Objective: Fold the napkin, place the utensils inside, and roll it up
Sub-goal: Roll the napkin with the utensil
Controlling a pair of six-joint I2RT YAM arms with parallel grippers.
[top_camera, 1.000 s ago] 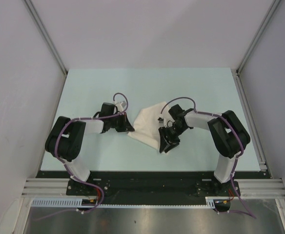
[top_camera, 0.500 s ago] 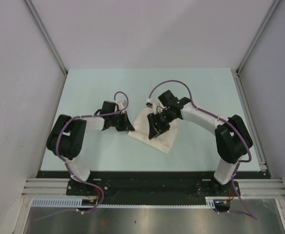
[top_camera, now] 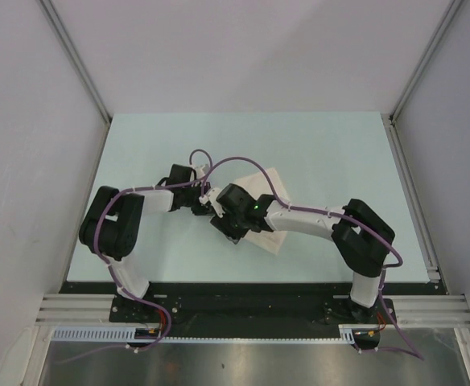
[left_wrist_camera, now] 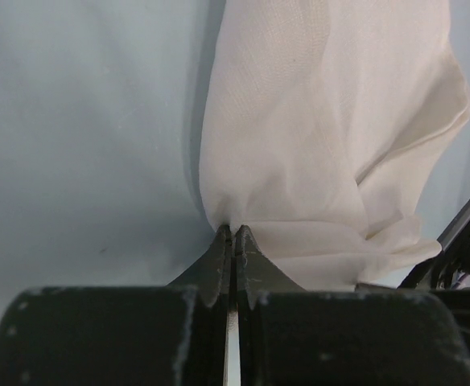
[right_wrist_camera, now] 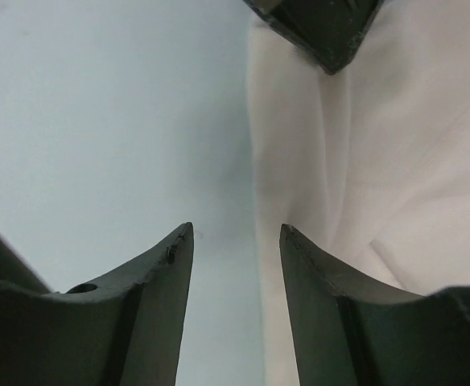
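Observation:
The white napkin (top_camera: 267,182) lies bunched on the table's middle, mostly under my right arm. My left gripper (top_camera: 208,207) is shut on the napkin's left edge; in the left wrist view the fingertips (left_wrist_camera: 233,232) pinch the cloth (left_wrist_camera: 323,121), which spreads away from them. My right gripper (top_camera: 222,219) reaches across the napkin to its left side and is open and empty. In the right wrist view it (right_wrist_camera: 237,229) straddles the napkin's edge (right_wrist_camera: 396,145), with a left fingertip (right_wrist_camera: 323,32) just ahead. The dark utensil is not in view.
The pale blue-green table (top_camera: 138,145) is walled by grey panels left and right, with metal rails along the sides. Purple cables loop above both wrists. The two grippers are very close together at the napkin's left side.
My right arm swung from the napkin's right side leftward across it to the left edge, next to my left gripper. The napkin now lies under the right arm. The left gripper stayed put.

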